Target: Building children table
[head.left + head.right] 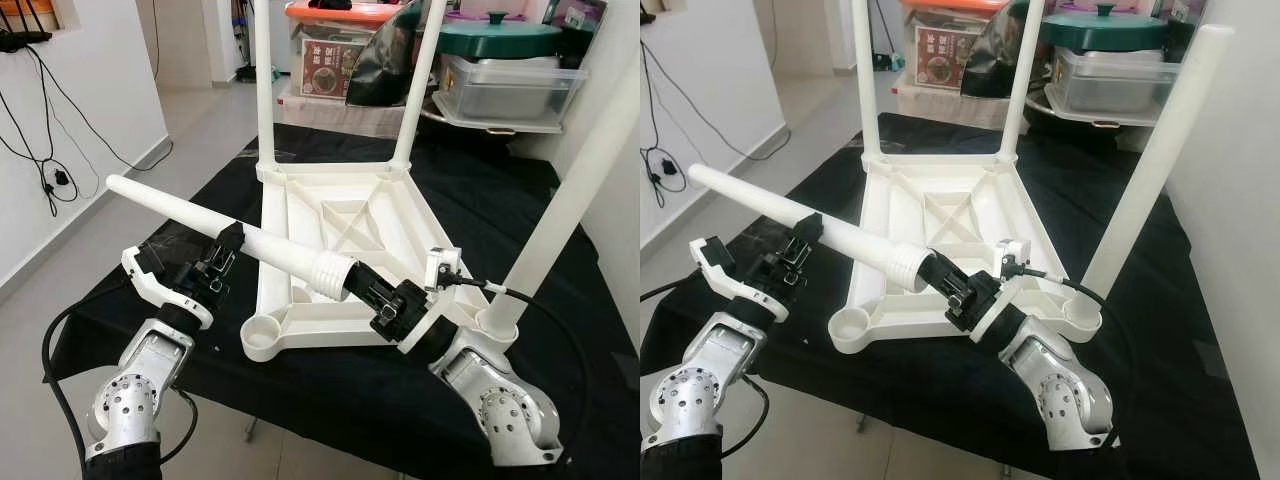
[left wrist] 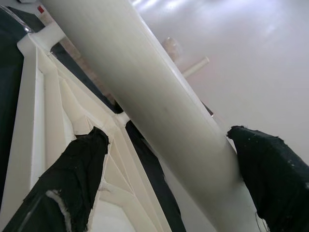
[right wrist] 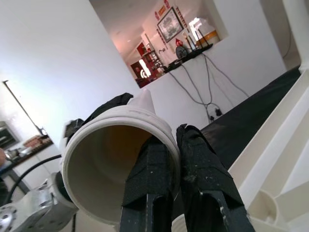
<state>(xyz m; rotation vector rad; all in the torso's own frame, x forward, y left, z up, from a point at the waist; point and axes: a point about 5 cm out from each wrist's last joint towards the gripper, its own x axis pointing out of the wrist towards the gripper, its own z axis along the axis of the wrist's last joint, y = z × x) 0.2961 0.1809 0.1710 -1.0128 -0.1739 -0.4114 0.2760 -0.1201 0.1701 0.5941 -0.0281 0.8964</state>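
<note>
Both hands point(image 1: 232, 243) point(image 1: 352, 283) grip the unmarked white leg point(image 1: 200, 222).

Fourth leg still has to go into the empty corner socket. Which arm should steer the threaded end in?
Right. The right gripper pinches the leg at its threaded end, close to the empty socket. The left gripper holds mid-shaft, farther off, so it probably only supports.

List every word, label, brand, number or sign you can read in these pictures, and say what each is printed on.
None can be read.
Red-and-white box behind the table: print too blurred.
Framed picture on the far wall: too small to read.
</note>
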